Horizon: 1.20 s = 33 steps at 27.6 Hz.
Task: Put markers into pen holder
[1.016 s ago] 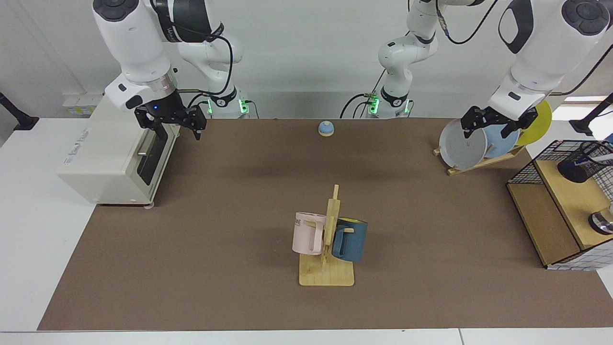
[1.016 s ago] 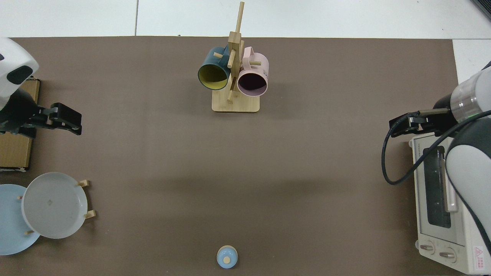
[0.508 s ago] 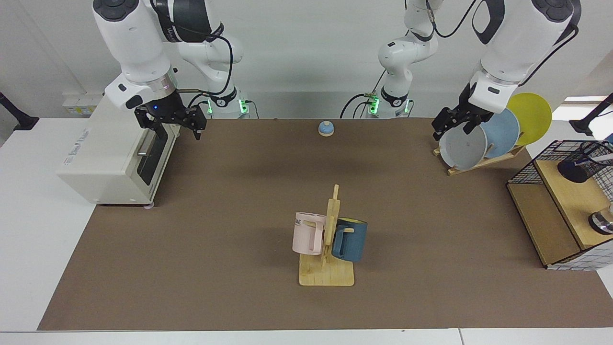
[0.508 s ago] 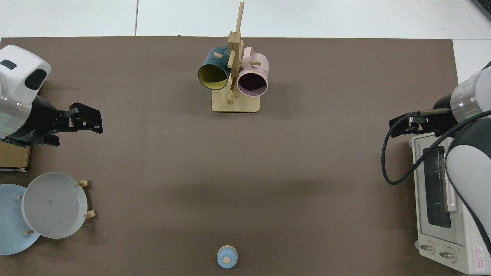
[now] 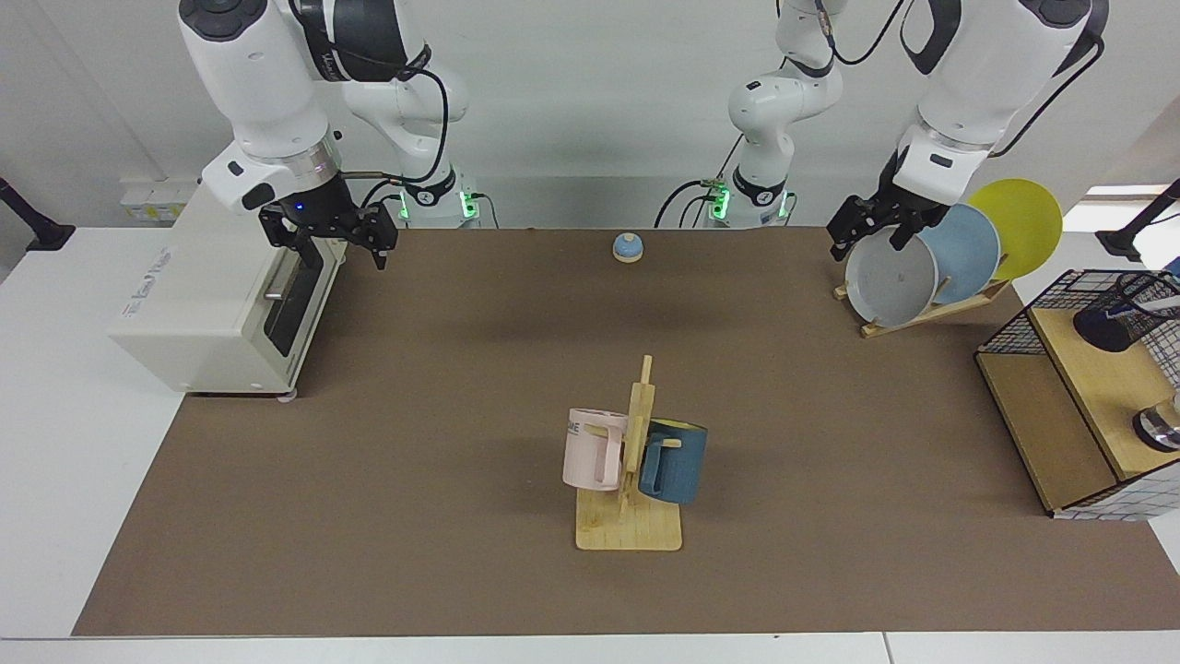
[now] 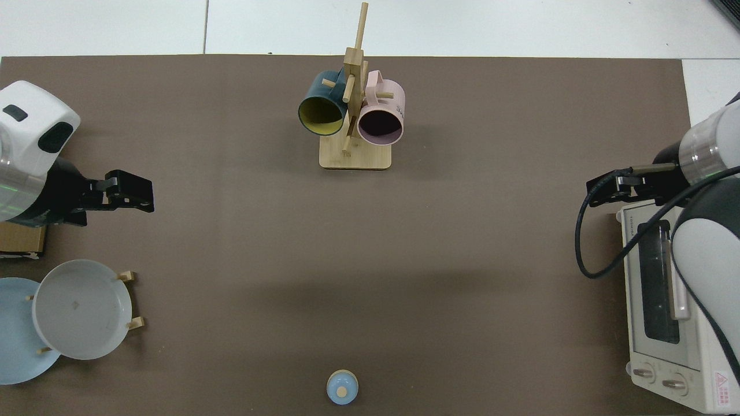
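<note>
The black mesh pen holder (image 5: 1123,321) stands on the wooden shelf inside a wire basket at the far right edge of the facing view. A slim white marker (image 5: 1163,302) shows at its rim and seems to sit inside it. Neither shows in the top view. My left gripper (image 5: 868,232) hangs open and empty above the grey plate, well away from the holder. From above, the left gripper (image 6: 130,193) is over bare mat beside the plate rack. My right gripper (image 5: 339,242) waits open and empty by the toaster oven's front; the top view shows the right gripper (image 6: 605,188) there too.
A wooden rack (image 5: 931,312) holds grey (image 5: 890,278), blue and yellow plates at the back. A mug tree (image 5: 631,498) with a pink mug (image 5: 592,448) and a dark blue mug (image 5: 675,461) stands mid-table. Also here: a white toaster oven (image 5: 212,304), a small blue bell (image 5: 627,247) and the wire basket (image 5: 1023,323).
My left gripper has shifted away from the basket side towards the table's middle, ending above the grey plate's edge. The right arm has not moved.
</note>
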Available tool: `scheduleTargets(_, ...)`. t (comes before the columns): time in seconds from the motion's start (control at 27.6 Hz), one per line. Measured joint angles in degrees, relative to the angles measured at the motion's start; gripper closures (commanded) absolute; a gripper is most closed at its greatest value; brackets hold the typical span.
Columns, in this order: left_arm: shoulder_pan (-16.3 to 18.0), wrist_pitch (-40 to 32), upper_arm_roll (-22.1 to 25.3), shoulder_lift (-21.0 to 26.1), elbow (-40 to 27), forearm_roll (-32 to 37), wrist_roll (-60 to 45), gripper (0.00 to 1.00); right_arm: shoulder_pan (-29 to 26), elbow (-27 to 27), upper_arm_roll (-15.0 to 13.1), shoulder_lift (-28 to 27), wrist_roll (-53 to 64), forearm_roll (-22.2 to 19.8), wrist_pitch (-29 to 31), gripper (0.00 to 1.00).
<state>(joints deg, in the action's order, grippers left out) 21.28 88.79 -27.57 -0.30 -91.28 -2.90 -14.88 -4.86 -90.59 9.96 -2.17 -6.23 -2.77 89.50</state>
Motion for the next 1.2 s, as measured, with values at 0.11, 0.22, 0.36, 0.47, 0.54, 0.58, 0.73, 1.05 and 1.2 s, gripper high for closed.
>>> scheduleTargets(0.11, -3.18, 0.14, 3.77, -0.24, -0.08, 0.00, 0.43, 0.00, 0.00, -0.01, 0.00, 0.00, 0.00, 0.00, 0.00, 0.00)
scheduleTargets(0.22, -10.45, 0.19, 12.02, -0.48, -0.14, 0.00, 1.24, 0.00, 0.00, -0.01, 0.00, 0.00, 0.00, 0.00, 0.00, 0.00)
scheduleTargets(0.36, -16.57, 0.34, 18.82, -0.65, -0.14, 0.00, 3.55, 0.00, 0.00, -0.01, 0.00, 0.00, 0.00, 0.00, 0.00, 0.00)
scheduleTargets(0.47, -18.81, 0.54, 20.89, -0.66, -0.14, 0.00, 4.83, 0.00, 0.00, -0.01, 0.00, 0.00, 0.00, 0.00, 0.00, 0.00)
scheduleTargets(0.54, -20.62, 0.67, 22.57, -0.66, -0.15, 0.00, 5.10, 0.00, 0.00, -0.01, 0.00, 0.00, 0.00, 0.00, 0.00, 0.00)
scheduleTargets(0.58, -21.54, 0.73, 23.46, -0.66, -0.14, 0.01, 5.19, 0.00, 0.00, -0.02, 0.00, 0.00, 0.00, 0.00, 0.00, 0.00)
scheduleTargets(0.73, -23.85, 0.95, 25.55, -0.66, -0.15, 0.01, 5.49, 0.00, 0.00, -0.02, 0.00, 0.00, 0.00, 0.00, 0.00, 0.00)
scheduleTargets(1.05, -27.07, 1.20, 28.60, -0.66, -0.15, 0.01, 6.02, 0.00, 0.00, -0.02, 0.00, 0.01, 0.00, 0.00, 0.00, 0.00)
scheduleTargets(1.2, -27.25, 1.20, 28.69, -0.66, -0.16, 0.01, 6.62, 0.00, 0.00, -0.03, 0.00, 0.01, 0.00, 0.00, 0.00, 0.00)
